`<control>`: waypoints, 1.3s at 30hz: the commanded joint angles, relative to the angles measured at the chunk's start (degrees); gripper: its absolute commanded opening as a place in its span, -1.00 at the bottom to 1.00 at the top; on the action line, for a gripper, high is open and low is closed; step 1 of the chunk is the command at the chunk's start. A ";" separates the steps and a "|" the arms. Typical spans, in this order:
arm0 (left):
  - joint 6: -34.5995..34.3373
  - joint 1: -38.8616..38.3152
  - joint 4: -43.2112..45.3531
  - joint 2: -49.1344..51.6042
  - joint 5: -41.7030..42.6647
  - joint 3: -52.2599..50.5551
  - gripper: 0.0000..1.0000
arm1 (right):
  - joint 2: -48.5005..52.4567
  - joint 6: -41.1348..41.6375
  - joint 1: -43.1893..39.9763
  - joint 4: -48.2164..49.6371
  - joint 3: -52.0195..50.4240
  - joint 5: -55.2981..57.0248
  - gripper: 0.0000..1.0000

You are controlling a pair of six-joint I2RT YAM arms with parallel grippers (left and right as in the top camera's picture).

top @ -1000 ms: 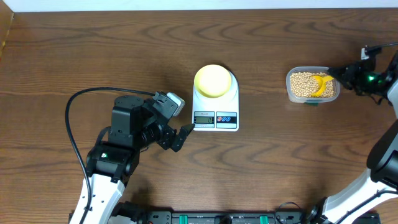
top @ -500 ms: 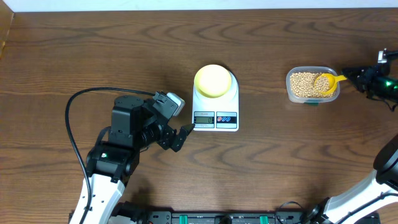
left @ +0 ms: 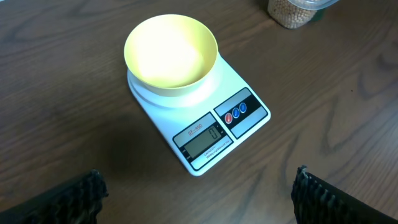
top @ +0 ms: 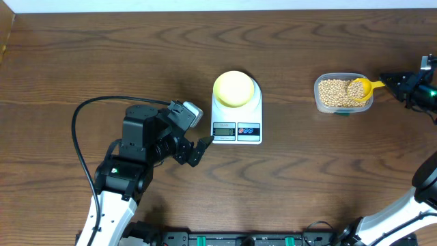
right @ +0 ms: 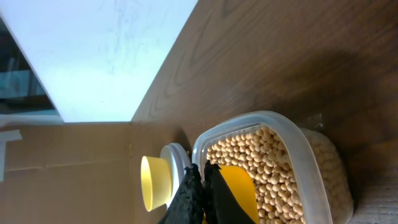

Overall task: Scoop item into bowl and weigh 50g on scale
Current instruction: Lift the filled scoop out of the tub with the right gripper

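The right gripper (top: 388,79) is clamped on the yellow scoop (top: 360,87), well right of the scale (top: 250,115), above the container (top: 319,104) of beans (top: 332,91). I should carry it level to the bowl (top: 233,87) atop the scale. The left gripper (top: 201,151) gapes empty near the scale's front-left corner.

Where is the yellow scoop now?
Overhead, far right: the yellow scoop has its cup over the beans in the clear container, handle gripped by the right pincer.

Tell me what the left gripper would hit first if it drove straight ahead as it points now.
Most likely the scale, at its front edge; the bowl sits on it further back. The left gripper height is unclear, so it may skim over.
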 commanded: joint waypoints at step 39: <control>-0.74 0.31 0.07 0.13 -0.33 -0.52 0.95 | 0.37 13.40 4.37 7.65 -0.22 -10.60 -0.98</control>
